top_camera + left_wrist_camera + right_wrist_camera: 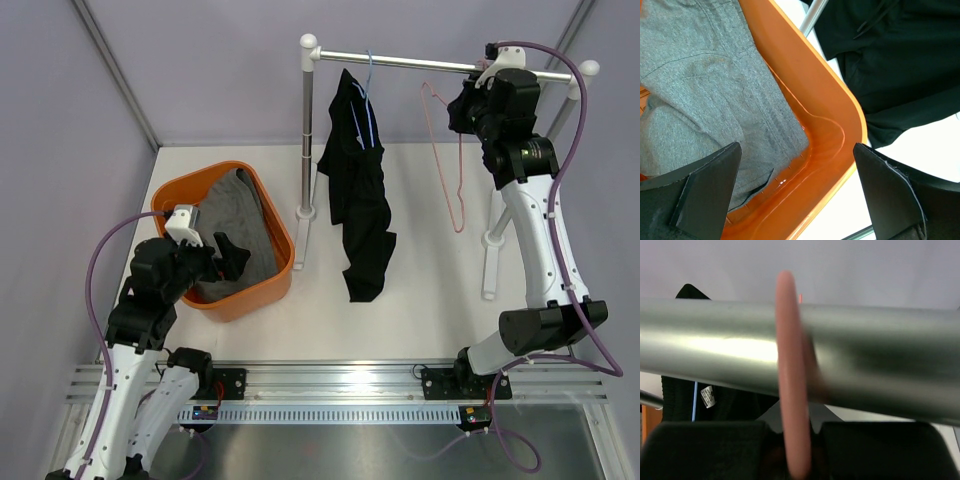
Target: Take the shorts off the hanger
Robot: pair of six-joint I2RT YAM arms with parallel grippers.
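- Black shorts [358, 190]: small white tag [707, 396] inside; print too small to read.
- Blk pair is limp matte cloth. It hangs in long folds off a thin blue hanger [369, 75] on the shiny metal rail [410, 63].
- Grey shorts [240, 225]: heathered knit, seams showing, crumpled inside the orange basket [275, 285].
- Basket is glossy plastic w/ rounded corners, standing on the white table [420, 290].
- L gripper [796, 150]: fingers spread wide, nothing between them, above the basket's rim.
- R gripper [790, 445]: up at the rail, clenched on the hook of a bare pink hanger [790, 365], right of the blk shorts.
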